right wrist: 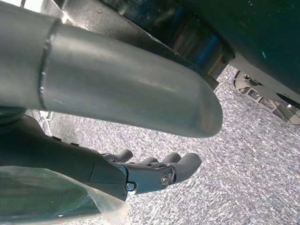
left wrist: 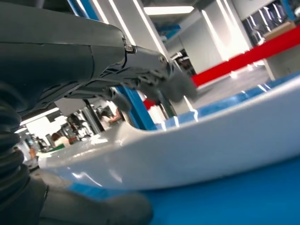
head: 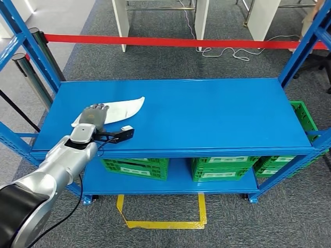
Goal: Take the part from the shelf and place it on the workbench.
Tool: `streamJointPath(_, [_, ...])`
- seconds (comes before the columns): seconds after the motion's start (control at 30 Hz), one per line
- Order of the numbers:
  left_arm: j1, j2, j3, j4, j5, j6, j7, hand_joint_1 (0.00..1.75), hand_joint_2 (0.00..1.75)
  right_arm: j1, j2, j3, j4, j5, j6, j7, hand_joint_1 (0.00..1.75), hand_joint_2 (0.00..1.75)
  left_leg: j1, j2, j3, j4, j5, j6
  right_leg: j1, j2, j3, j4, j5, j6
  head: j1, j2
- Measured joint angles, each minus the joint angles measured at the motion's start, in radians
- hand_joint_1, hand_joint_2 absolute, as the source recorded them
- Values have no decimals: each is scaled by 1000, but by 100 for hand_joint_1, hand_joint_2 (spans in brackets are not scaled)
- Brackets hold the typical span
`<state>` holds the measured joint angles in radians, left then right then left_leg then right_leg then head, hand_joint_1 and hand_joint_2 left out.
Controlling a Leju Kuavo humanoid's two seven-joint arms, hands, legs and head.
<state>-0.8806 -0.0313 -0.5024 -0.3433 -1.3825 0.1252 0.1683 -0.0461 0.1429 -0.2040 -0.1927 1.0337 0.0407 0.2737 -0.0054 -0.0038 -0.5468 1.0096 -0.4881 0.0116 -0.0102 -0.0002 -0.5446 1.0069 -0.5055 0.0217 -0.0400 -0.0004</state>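
1. One white part (head: 117,110), long, flat and curved to a point at one end, lies on the top deck of the blue shelf (head: 202,113), toward its left end.
2. Left hand (head: 93,118) is over the part's blunt end, reached in from the shelf's front edge on the silver arm. In the left wrist view the dark fingers (left wrist: 176,84) extend above the part's (left wrist: 198,140) upper face and the thick grey thumb (left wrist: 95,211) lies low beside its near edge, on the blue deck. Fingers and thumb stand apart with the part between them; whether they actually clamp it I cannot tell. The part looks to rest flat on the deck.
3. Right hand (right wrist: 148,171) hangs over grey carpet (right wrist: 254,154). Fingers are extended and only slightly curled, nothing in them.
4. Lower deck of the shelf carries green crates (head: 136,168), side by side; another green crate (head: 302,116) sits beyond the shelf's right end.
5. A red barrier tape (head: 156,41) runs across behind the shelf, and white table legs (head: 121,23) stand on the carpet beyond it.
6. Yellow tape (head: 164,223) marks a rectangle on the floor in front of the shelf.
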Motion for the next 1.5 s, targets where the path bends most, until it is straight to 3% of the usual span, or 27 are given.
streamJointPath(0.33, [-1, 5, 0, 0, -29, 91, 34, 175, 175, 0, 0, -13, 0, 8, -3, 0, 0, 0, 0, 0, 0, 0, 0, 0, 0, 0, 0, 0, 0, 0, 0, 0])
streamJointPath(0.83, [6, 38, 4, 9, -52, 105, 45, 175, 175, 1, 0, -18, 0, 19, -4, -6, 0, 0, 0, 0, -1, 0, 0, 0, 0, 0, 0, 0, 0, 0, 0, 0])
streamJointPath(0.93, [24, 56, 16, 11, -31, 202, -1, 175, 175, 2, 0, -23, 0, 19, -6, -8, 0, 0, 0, 0, -1, 0, 0, 0, 0, 1, 0, 0, 0, 0, 0, 0])
streamJointPath(1.07, [58, 69, 50, 6, 6, 425, -65, 175, 175, 4, 0, -29, 0, 20, -11, -6, 0, 0, 0, 0, -1, 0, 0, 0, 0, 0, -1, 0, 0, 0, 0, 0])
streamJointPath(1.17, [105, 60, 121, -71, 74, 549, -212, 175, 175, 5, 0, -33, 0, 25, -16, -4, 0, 0, 0, 0, -1, 0, 0, 0, 0, -1, -2, 0, 0, 0, 0, 0])
streamJointPath(1.3, [171, -21, 254, -216, 298, 539, -482, 175, 175, 5, 0, -38, 0, 33, -20, 2, 0, 0, -1, -2, -3, 1, 0, 0, 0, -1, -2, 0, 0, 0, 0, 0])
streamJointPath(1.37, [199, -59, 272, -290, 388, 509, -507, 175, 175, 6, 0, -41, 0, 36, -20, 3, 0, 0, -1, -1, -3, 1, 0, 1, 0, 0, -2, -1, 0, 0, 0, 0])
streamJointPath(1.5, [227, -89, 271, -381, 479, 498, -505, 175, 175, 7, 1, -47, 0, 41, -20, 3, 0, 0, -1, 0, -4, 2, -1, 1, -1, 1, -2, -1, 1, 1, 0, 0])
